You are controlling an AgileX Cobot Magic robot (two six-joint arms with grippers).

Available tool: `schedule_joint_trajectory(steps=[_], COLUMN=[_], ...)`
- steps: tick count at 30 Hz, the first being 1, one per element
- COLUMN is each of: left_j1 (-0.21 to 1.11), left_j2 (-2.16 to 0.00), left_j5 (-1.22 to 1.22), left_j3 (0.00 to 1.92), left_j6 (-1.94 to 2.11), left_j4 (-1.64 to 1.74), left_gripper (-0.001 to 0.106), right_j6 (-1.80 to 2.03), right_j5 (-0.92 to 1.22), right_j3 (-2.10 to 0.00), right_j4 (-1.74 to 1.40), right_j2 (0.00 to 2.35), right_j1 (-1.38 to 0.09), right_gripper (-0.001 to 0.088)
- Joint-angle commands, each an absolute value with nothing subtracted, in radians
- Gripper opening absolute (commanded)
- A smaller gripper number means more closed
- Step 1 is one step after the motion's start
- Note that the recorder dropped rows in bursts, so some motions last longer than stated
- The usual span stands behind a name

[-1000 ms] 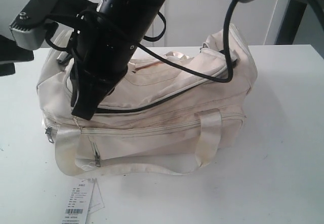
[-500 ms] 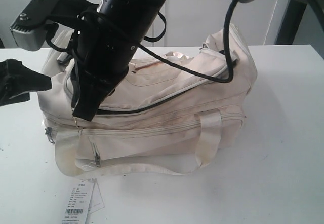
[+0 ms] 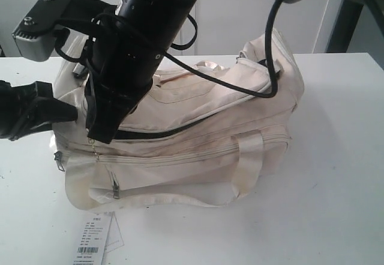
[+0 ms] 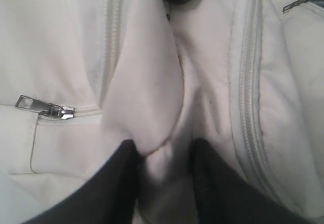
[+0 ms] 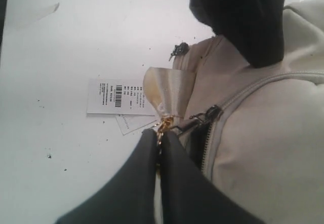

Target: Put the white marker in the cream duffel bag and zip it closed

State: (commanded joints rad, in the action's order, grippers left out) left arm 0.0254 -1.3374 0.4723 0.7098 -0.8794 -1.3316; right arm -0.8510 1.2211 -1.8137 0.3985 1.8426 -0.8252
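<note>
Now the right gripper (image 5: 159, 134) nips the cream duffel bag (image 5: 263, 148) by its gold zipper pull (image 5: 163, 123). Left gripper (image 4: 162, 149) pinches end fabric.

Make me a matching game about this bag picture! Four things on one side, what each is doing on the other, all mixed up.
Things:
1 right gripper
2 left gripper
3 paper tag
4 cream duffel bag

States:
A lies flat on the table
B shows a dark gap along its top zip
C shut on a gold zip pull
D pinches a fold of cream fabric

Pairs: 1-C, 2-D, 3-A, 4-B
</note>
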Motion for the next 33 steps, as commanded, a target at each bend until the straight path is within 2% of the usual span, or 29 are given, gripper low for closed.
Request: schedule_joint_trajectory(steps=[2,33], left_j1=[0.025,0.025], left_j2=[-1.337,-1.337], left_j5=[0.47,0.439], left_j3=[0.71,0.71], left_j6=[-0.925,-0.966], left_j4=[-1.369,-1.404], left_gripper=[0.0,0.0], right_j6=[-0.854,-0.8], right_j5=[1.221,1.221], right_j3=[-1.814,-1.814], right_j4=[0.398,0.271], right_j2=[1.843,1.826], right_j1=[-0.825,-0.825], right_gripper=[0.0,0.0])
